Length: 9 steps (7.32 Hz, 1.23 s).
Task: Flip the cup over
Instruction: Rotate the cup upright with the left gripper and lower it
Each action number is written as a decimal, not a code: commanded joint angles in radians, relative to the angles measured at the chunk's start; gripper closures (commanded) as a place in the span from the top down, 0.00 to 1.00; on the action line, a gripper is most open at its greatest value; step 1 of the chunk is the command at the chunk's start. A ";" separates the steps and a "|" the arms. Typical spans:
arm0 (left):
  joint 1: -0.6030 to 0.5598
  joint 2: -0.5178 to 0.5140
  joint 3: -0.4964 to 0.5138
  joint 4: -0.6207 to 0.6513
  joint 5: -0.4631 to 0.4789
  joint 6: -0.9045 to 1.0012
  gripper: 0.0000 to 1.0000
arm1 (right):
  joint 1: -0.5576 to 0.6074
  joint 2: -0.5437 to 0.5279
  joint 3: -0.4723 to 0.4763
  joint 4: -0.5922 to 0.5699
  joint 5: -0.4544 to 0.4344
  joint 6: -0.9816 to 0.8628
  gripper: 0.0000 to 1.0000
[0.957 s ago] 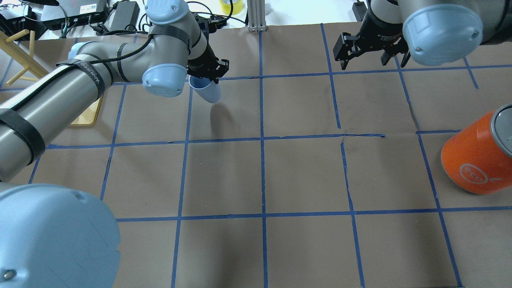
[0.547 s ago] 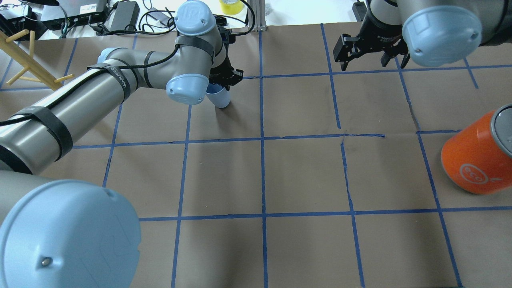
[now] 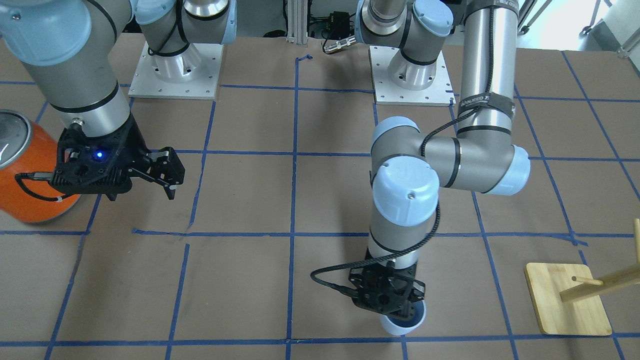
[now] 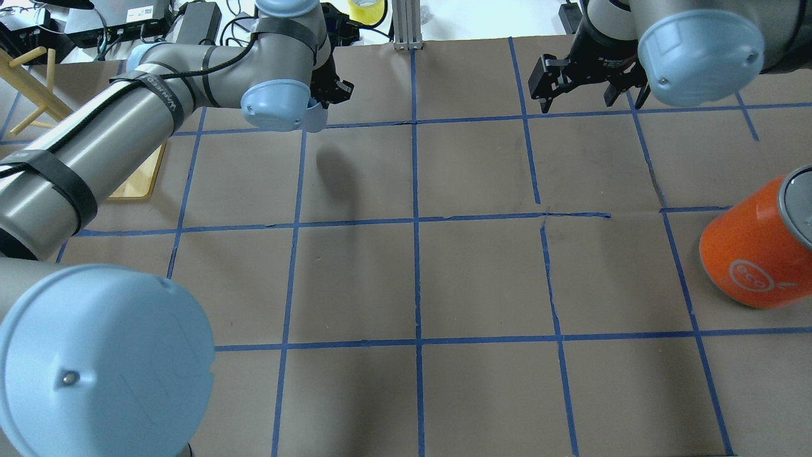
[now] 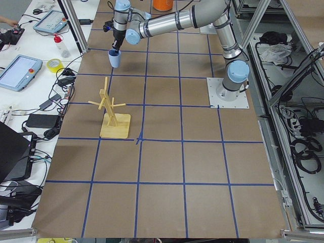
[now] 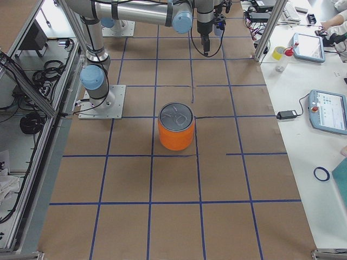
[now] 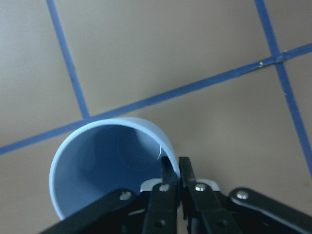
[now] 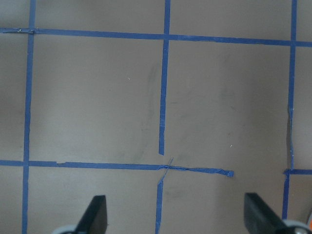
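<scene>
The cup point(image 3: 406, 320) is a small pale blue tumbler, held mouth up. My left gripper point(image 3: 395, 311) is shut on its rim, one finger inside and one outside, as the left wrist view shows: fingers point(image 7: 168, 176) pinch the near wall of the cup point(image 7: 105, 163). In the overhead view the wrist hides most of the cup point(image 4: 315, 117); it also shows in the exterior left view point(image 5: 115, 58). Its base is clear of the table. My right gripper point(image 3: 167, 175) is open and empty above the table, also in the overhead view point(image 4: 583, 89).
A large orange can point(image 4: 755, 251) with a silver top stands near the right arm point(image 3: 22, 175). A wooden peg rack on a square base point(image 3: 567, 300) stands beyond the left arm. Blue tape lines grid the brown table point(image 4: 482, 279).
My left arm has swung the cup towards the table's far edge and turned the wrist; the cup went from tilted in plain sight to upright under the wrist. The right arm has not moved.
</scene>
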 commanded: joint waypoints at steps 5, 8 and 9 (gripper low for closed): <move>0.159 0.029 -0.114 -0.005 0.000 0.123 0.00 | 0.000 -0.002 0.000 0.003 0.000 0.001 1.00; 0.159 0.032 -0.143 0.013 0.000 0.120 0.99 | 0.000 -0.002 0.017 0.002 0.000 0.002 1.00; 0.159 0.043 -0.138 -0.003 0.005 0.122 1.00 | 0.000 -0.003 0.023 0.000 0.000 0.001 1.00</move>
